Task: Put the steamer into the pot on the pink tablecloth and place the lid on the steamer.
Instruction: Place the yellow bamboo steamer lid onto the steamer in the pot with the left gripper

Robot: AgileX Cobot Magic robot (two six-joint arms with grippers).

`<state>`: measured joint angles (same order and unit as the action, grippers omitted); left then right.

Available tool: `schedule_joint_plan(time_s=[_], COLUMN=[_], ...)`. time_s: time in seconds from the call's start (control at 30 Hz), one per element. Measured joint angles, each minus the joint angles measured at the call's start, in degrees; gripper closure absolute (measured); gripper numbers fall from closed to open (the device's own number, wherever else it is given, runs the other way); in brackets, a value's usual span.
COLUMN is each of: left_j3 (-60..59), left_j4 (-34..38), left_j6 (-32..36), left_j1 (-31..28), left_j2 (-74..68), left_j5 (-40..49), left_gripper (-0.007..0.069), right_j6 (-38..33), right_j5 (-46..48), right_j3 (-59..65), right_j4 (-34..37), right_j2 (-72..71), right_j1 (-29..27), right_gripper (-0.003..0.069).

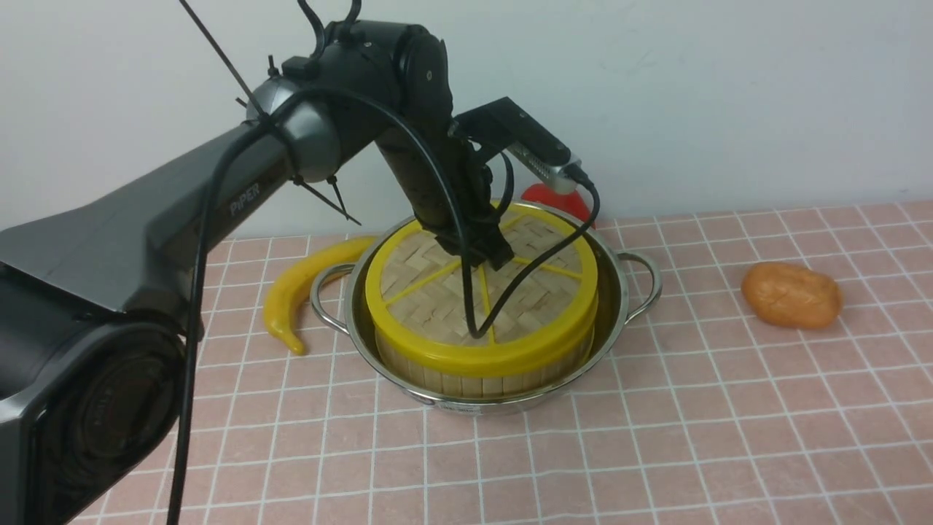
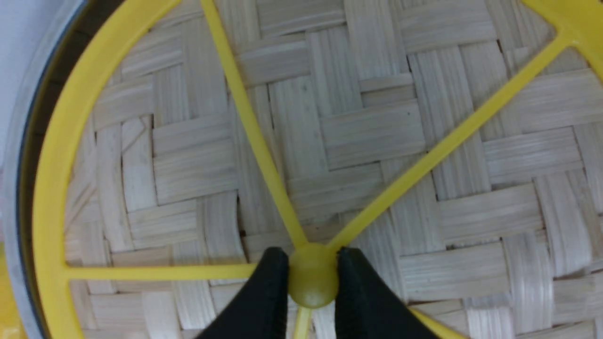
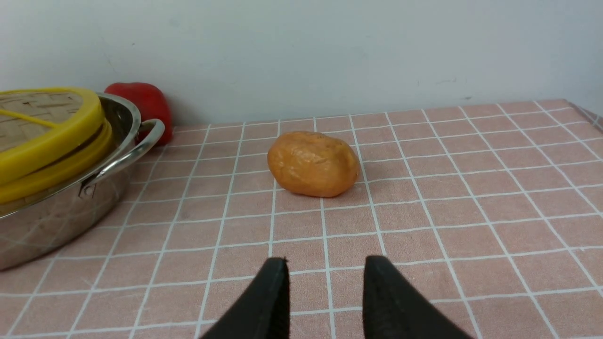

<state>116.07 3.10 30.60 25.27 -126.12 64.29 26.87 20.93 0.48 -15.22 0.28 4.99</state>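
Note:
The steel pot (image 1: 621, 290) stands on the pink tablecloth (image 1: 656, 437). The steamer (image 1: 466, 380) sits inside it, its slatted wall showing under the lid (image 1: 430, 306). The lid lies on top of the steamer. My left gripper (image 1: 490, 257) reaches down onto the lid's centre. In the left wrist view, this gripper (image 2: 313, 278) is shut on the small yellow knob, a black fingertip (image 2: 271, 282) on each side. The right wrist view shows the lid (image 3: 47, 117) over the steamer's yellow rim (image 3: 61, 172) in the pot (image 3: 56, 221). My right gripper (image 3: 326, 261) hovers open over bare cloth, holding nothing.
A yellow banana (image 1: 291, 292) lies left of the pot. A red pepper (image 1: 554, 198) sits behind it by the wall. An orange potato-like lump (image 1: 791, 294) rests on the cloth to the right, ahead of my right gripper (image 3: 312, 163).

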Motion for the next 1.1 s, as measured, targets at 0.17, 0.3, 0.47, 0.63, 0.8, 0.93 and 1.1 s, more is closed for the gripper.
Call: schedule_joint_plan(time_s=[0.17, 0.3, 0.47, 0.63, 0.8, 0.93, 1.1], left_j3=[0.00, 0.00, 0.00, 0.00, 0.00, 0.04, 0.06], left_j4=[0.00, 0.00, 0.00, 0.00, 0.00, 0.00, 0.00], left_j6=[0.05, 0.05, -0.01, -0.13, -0.26, -0.45, -0.58], left_j1=[0.00, 0.00, 0.00, 0.00, 0.00, 0.00, 0.00], left_j2=[0.00, -0.05, -0.05, -0.05, 0.13, 0.14, 0.19], left_j5=[-0.76, -1.21, -1.31, -1.26, -0.97, -0.86, -0.95], left_gripper=[0.0508, 0.0508, 0.0508, 0.0508, 0.0508, 0.0508, 0.0508], right_j6=[0.00, 0.06, 0.10, 0.10, 0.10, 0.10, 0.10], right_j5=[0.00, 0.00, 0.00, 0.00, 0.00, 0.00, 0.00], right_j3=[0.00, 0.00, 0.00, 0.00, 0.00, 0.00, 0.00], right_j4=[0.00, 0.00, 0.00, 0.00, 0.00, 0.00, 0.00], right_j2=[0.00, 0.00, 0.00, 0.00, 0.00, 0.00, 0.00], right_j1=[0.00, 0.00, 0.00, 0.00, 0.00, 0.00, 0.00], right_gripper=[0.0417, 0.0417, 0.0417, 0.0417, 0.0417, 0.0417, 0.0417])
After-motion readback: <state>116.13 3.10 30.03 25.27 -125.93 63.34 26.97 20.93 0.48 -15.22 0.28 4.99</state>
